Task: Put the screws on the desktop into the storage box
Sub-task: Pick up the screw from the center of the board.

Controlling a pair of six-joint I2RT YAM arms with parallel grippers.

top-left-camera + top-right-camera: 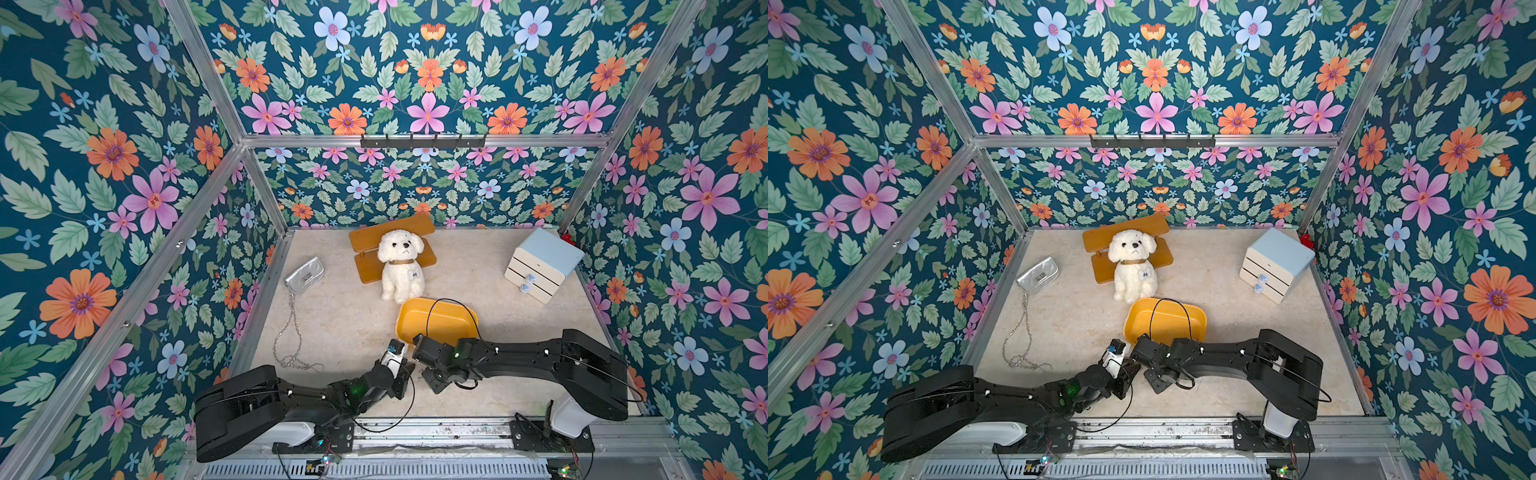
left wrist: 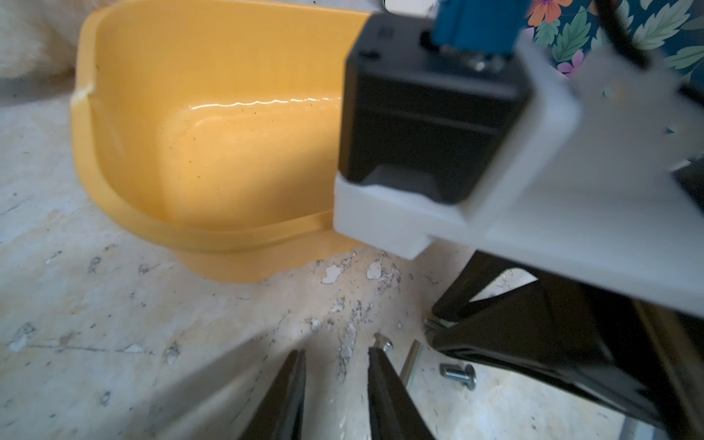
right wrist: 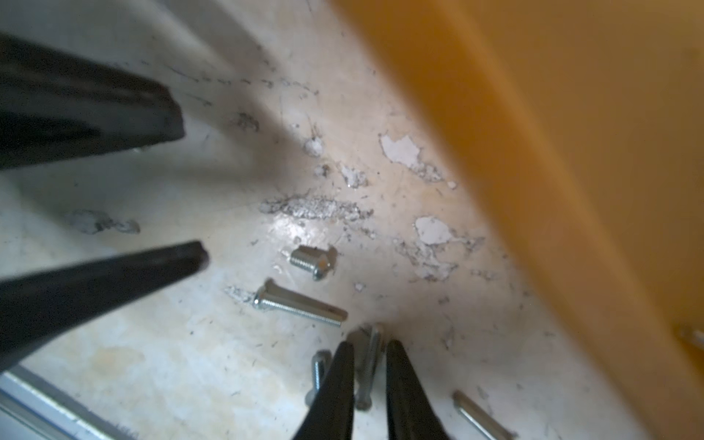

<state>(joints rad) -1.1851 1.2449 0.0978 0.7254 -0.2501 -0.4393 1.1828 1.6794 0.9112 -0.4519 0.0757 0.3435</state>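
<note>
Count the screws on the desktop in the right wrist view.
5 on the desktop: a short bolt, a long screw beside it, one between the right gripper's jaws, one just outside them, one nearer the storage box. More may be hidden beneath the gripper.

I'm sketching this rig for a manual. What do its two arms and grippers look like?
Both arms, left arm and right arm, are boxy black links on white bases, each with a small green light and thin black cables. The left gripper and right gripper have slim, tapering black fingers.
</note>
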